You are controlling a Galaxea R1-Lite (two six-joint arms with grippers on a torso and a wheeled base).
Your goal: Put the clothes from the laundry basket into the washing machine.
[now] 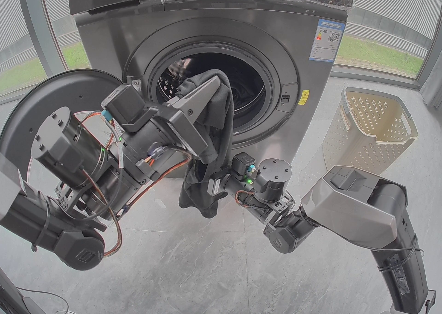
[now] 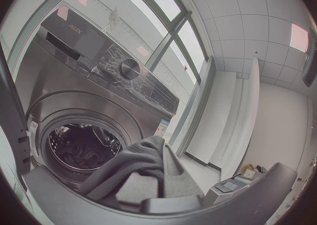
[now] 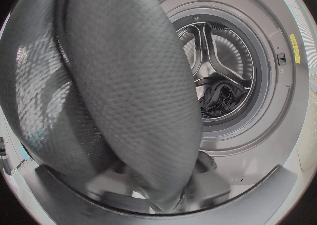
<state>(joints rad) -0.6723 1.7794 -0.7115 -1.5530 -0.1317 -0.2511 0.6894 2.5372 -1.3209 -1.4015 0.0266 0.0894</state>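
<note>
Holding dark garment point(image 1: 222, 117) | left pincer point(image 1: 209, 87) clamped | before washing machine point(image 1: 276, 38)

Head camera: high, facing forward and down; washing machine point(image 1: 115, 48) at 12 o'clock, basket point(image 1: 368, 130) at 3 o'clock.
Left wrist camera: low, angled up at the machine front and ceiling point(image 2: 264, 11).
Right wrist camera: very close behind dark garment point(image 3: 125, 70), facing drum point(image 3: 224, 80).
All three share the drum opening and garment.
</note>
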